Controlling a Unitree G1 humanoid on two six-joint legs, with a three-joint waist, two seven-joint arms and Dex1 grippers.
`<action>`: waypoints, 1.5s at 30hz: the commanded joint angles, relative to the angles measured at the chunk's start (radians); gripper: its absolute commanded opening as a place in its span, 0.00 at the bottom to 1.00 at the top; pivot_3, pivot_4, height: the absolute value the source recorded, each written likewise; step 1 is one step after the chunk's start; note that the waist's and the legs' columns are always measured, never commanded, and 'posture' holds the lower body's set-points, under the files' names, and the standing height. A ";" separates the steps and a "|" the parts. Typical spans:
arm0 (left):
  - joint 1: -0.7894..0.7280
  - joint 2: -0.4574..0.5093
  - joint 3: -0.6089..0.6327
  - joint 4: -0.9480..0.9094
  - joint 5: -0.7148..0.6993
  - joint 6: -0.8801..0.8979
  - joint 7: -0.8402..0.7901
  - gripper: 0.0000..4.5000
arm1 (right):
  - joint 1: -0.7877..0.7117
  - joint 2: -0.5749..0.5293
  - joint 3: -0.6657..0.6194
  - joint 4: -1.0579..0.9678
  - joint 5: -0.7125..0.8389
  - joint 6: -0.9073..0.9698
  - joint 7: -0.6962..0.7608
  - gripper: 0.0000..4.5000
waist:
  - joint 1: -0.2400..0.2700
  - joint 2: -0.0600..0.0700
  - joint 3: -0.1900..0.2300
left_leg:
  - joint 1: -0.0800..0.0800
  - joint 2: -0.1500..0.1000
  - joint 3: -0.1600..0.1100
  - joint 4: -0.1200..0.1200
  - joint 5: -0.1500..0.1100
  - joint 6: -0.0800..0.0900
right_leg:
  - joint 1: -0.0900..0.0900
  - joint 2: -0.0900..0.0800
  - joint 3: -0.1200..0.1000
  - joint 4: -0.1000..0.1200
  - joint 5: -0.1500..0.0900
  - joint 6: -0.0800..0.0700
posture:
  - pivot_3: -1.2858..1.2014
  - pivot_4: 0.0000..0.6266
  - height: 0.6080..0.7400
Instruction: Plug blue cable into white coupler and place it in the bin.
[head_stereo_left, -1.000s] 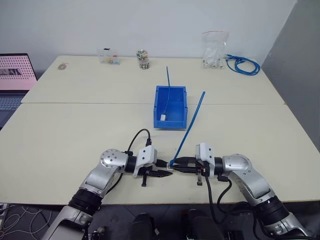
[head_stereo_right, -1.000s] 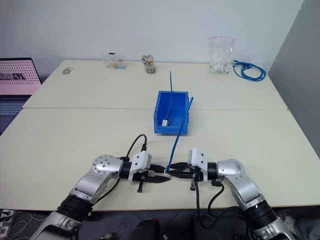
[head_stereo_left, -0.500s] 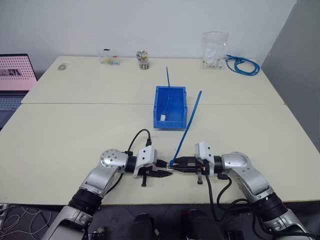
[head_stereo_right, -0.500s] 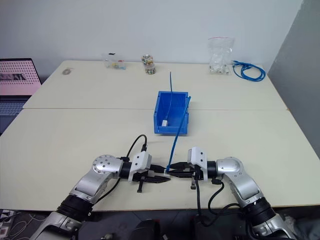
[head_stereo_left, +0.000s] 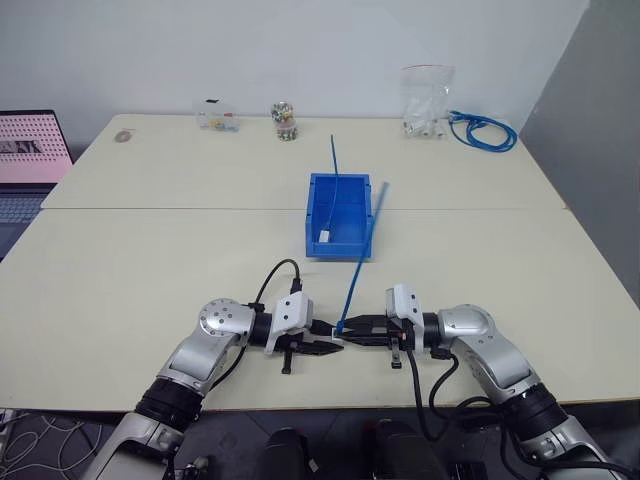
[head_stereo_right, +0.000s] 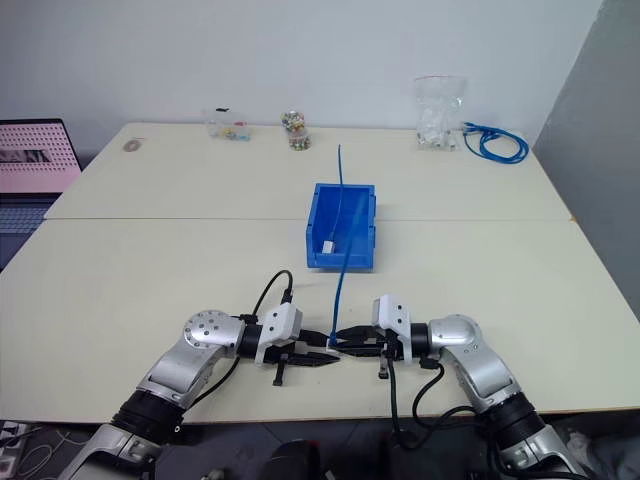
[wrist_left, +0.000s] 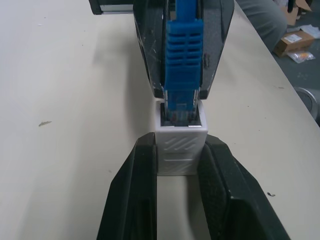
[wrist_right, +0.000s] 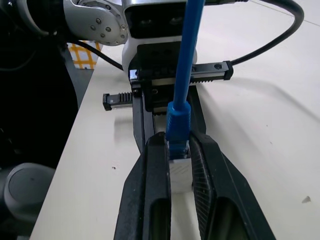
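Observation:
My two grippers meet tip to tip near the table's front edge. The left gripper (head_stereo_left: 330, 346) is shut on the white coupler (wrist_left: 181, 137), a small ribbed block with its socket facing away. The right gripper (head_stereo_left: 348, 335) is shut on the plug end of the blue cable (head_stereo_left: 362, 255). The plug's clear tip sits in the mouth of the coupler's socket; its blue boot (wrist_left: 182, 60) stays outside. From there the cable rises stiffly, leaning back toward the bin (head_stereo_left: 312, 215) at mid-table.
The bin holds another thin blue cable (head_stereo_left: 335, 165) standing upright with a small white piece at its foot. Along the far edge are a clear bag (head_stereo_left: 428, 100), a coiled blue cable bundle (head_stereo_left: 485, 130), a jar (head_stereo_left: 287, 120) and a small box (head_stereo_left: 217, 115). A laptop (head_stereo_left: 30, 150) sits far left.
The cable's free end has swung left and now leans over the bin's right wall. Both grippers stay shut and in place, tips together.

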 joint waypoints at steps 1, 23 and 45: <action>0.005 0.009 0.009 -0.018 0.004 0.000 -0.001 0.17 | 0.014 -0.013 0.040 0.044 -0.048 0.030 0.021 0.06 | 0.000 0.000 0.000 | 0.000 0.000 0.000 0.000 0.000 0.000 | 0.000 0.000 0.000 0.000 0.000 0.000 | 0.52 0.24 1.00; 0.032 0.019 0.018 -0.044 0.003 0.002 0.014 0.17 | 0.035 -0.040 0.097 0.078 -0.116 0.019 0.032 0.06 | -0.001 0.002 -0.007 | 0.003 0.000 0.001 -0.001 0.000 0.000 | 0.002 0.000 0.001 0.000 0.000 -0.001 | 0.52 0.24 1.00; 0.130 0.026 0.296 -0.468 -0.259 0.396 0.325 0.98 | -0.183 0.022 -0.282 -0.232 0.228 0.594 -0.316 0.06 | -0.004 0.003 -0.001 | 0.004 0.003 -0.002 -0.001 0.000 0.000 | 0.004 -0.003 0.001 0.000 -0.001 -0.001 | 0.52 0.24 1.00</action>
